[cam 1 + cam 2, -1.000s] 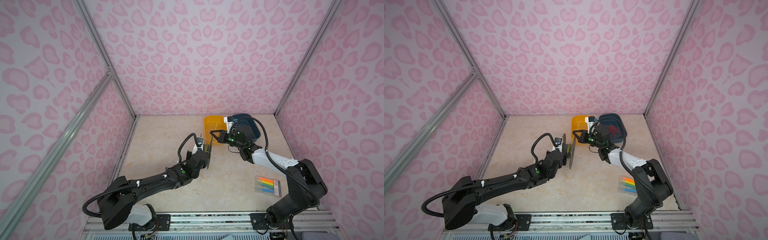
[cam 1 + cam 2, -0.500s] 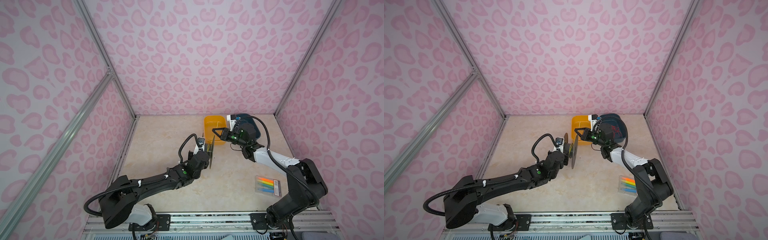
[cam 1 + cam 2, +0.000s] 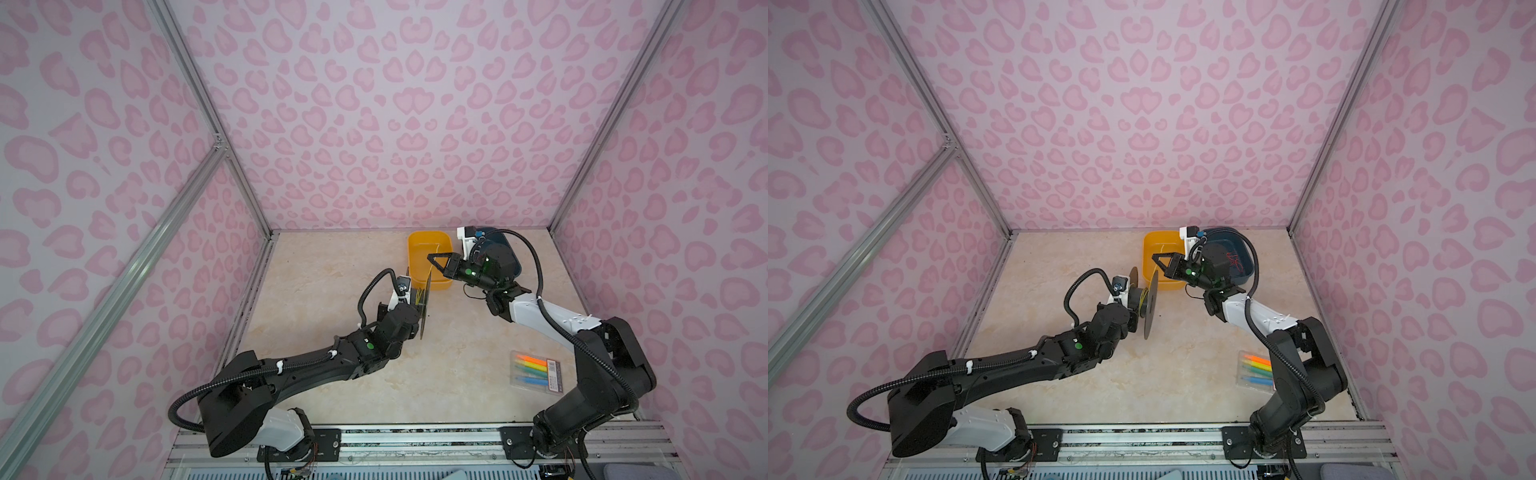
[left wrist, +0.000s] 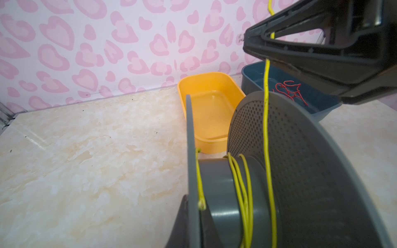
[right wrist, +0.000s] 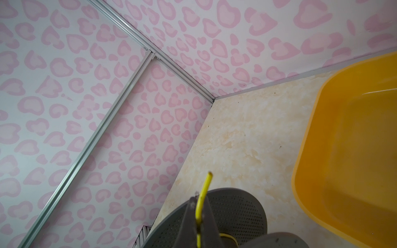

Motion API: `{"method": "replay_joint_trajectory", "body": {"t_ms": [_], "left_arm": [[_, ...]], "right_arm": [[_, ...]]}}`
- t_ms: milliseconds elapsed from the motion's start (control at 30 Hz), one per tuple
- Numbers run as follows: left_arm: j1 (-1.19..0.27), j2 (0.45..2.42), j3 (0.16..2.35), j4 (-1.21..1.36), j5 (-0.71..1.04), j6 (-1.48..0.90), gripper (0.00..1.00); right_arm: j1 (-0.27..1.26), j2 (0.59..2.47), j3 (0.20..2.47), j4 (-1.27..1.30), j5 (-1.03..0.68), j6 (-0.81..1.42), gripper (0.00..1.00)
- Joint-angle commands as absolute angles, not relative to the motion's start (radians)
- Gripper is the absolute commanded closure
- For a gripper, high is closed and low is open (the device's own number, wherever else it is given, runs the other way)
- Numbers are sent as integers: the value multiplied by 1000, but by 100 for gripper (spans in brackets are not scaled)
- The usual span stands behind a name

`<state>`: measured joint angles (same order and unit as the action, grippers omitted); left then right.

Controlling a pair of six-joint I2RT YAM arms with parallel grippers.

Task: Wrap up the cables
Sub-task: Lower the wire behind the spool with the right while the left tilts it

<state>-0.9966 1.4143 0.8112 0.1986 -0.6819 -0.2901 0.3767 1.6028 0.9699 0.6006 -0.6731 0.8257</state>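
yellow wire [image 4: 266,128] is partly wound on the grey spool [image 4: 300,171], which is clamped by the left gripper [image 3: 1133,305] over the table's [image 3: 332,270] middle, loose end pinched tight by the right gripper [image 3: 429,256] beside the orange bin [image 3: 419,249]

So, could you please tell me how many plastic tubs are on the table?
2. The orange tub stands empty at the back of the table; the dark blue tub sits right beside it, holding red wires. None seems hidden.
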Motion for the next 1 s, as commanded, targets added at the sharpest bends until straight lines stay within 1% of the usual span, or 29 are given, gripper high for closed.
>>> {"method": "replay_joint_trajectory", "body": {"t_ms": [0, 233, 467, 700, 867, 967], "left_arm": [[-1006, 1422, 798, -62, -614, -243, 96], [-1013, 1400, 792, -63, -579, -211, 96], [-1049, 1292, 777, -99, -507, -150, 96], [-1070, 1224, 786, -155, -489, -129, 96], [-1079, 1164, 785, -165, -436, -111, 96], [-1080, 1132, 786, -166, -405, -104, 97]], "right_arm": [[354, 1596, 992, 847, -485, 816, 100], [359, 1576, 1009, 763, -485, 739, 100], [361, 1572, 1027, 639, -447, 615, 100], [369, 1591, 996, 660, -413, 613, 100], [371, 1626, 981, 653, -379, 584, 100], [371, 1655, 970, 682, -391, 600, 100]]}}
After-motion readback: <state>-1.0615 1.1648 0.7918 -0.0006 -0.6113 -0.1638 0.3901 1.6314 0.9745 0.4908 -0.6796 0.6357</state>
